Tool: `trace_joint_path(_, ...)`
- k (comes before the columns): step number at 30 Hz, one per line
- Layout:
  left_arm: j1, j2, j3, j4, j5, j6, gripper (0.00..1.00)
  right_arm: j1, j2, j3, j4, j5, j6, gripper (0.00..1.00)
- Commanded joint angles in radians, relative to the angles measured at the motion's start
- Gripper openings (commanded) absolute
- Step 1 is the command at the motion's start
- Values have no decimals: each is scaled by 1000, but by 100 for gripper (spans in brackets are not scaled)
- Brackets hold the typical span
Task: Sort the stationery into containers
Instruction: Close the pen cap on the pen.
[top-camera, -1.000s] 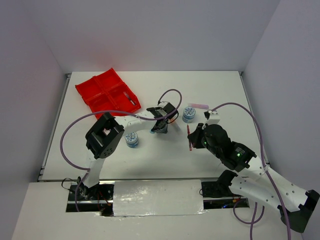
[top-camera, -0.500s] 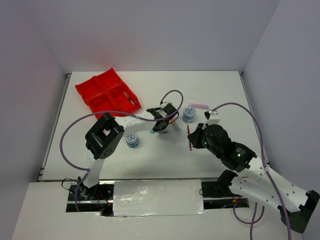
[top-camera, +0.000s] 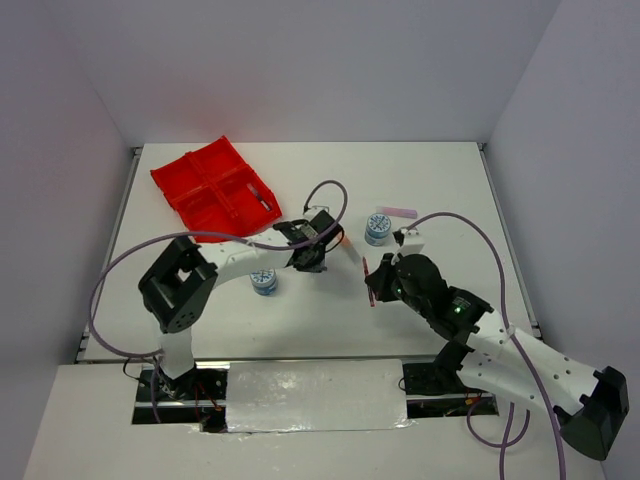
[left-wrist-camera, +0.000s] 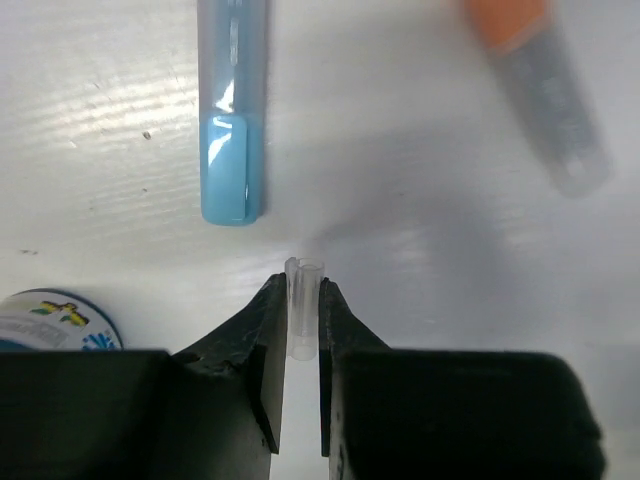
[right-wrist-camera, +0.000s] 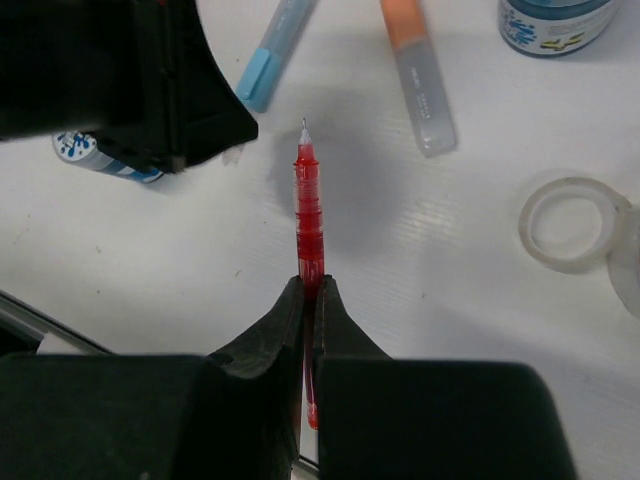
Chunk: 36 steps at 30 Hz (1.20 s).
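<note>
Pale grey walls are closing in a white counter (top-camera: 450, 180), and I am watching both arms reaching toward its middle. The left pincer (left-wrist-camera: 302, 288) is pressing its fingers together on a thin clear tube (left-wrist-camera: 303, 320), whose open end is poking out past the tips; the fingers are hiding the rest of it, so I cannot tell what it belongs to. Just beyond those tips a light-blue stick (left-wrist-camera: 232, 110) is lying flat on the counter, and an orange-tipped stick (left-wrist-camera: 545, 90) is lying to its right, apart from it. The right pincer (right-wrist-camera: 308, 288) is clamping a red pen (right-wrist-camera: 308, 200) around its middle, with the writing tip pointing away from the wrist toward the black body of the left pincer, near it but not touching. The pen is casting a soft shadow on the counter. A clear tape ring (right-wrist-camera: 570, 225) is lying flat to the right of the pen. The near tub (top-camera: 263, 281) is standing beside the left arm, and the far tub (top-camera: 377, 228) is standing beyond the right pincer, with a pink stick (top-camera: 398, 212) lying just past it. The red tray (top-camera: 215, 186) is sitting at the far left of the counter, well apart from both pincers and from all the loose items.
</note>
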Motion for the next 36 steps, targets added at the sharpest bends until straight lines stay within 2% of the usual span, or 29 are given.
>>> trace_joint_path(1, 7, -159, 24, 38, -23, -40, 0, 2, -12, -21, 170, -44, -20, 0)
trace_joint_path(4, 7, -238, 21, 55, -25, -59, 0, 2, -9, -56, 271, -103, -23, 0)
trace_joint_path(8, 7, -371, -87, 173, -2, -106, 0, 16, -18, -153, 495, -228, 5, 0)
trace_joint_path(13, 7, -601, -245, 438, 21, -126, 0, 79, -75, -191, 643, -219, 14, 0)
trace_joint_path(18, 7, -747, -370, 613, 62, -99, 0, 169, -121, -227, 774, -216, -27, 0)
trace_joint_path(26, 6, -922, -494, 843, 171, -36, 0, 284, -49, -152, 827, -153, -110, 0)
trace_joint_path(29, 6, -967, -509, 856, 179, -19, 0, 335, -28, -130, 835, -93, -135, 0)
trace_joint_path(36, 6, -996, -545, 877, 208, -33, 0, 364, 8, -86, 868, -24, -176, 0)
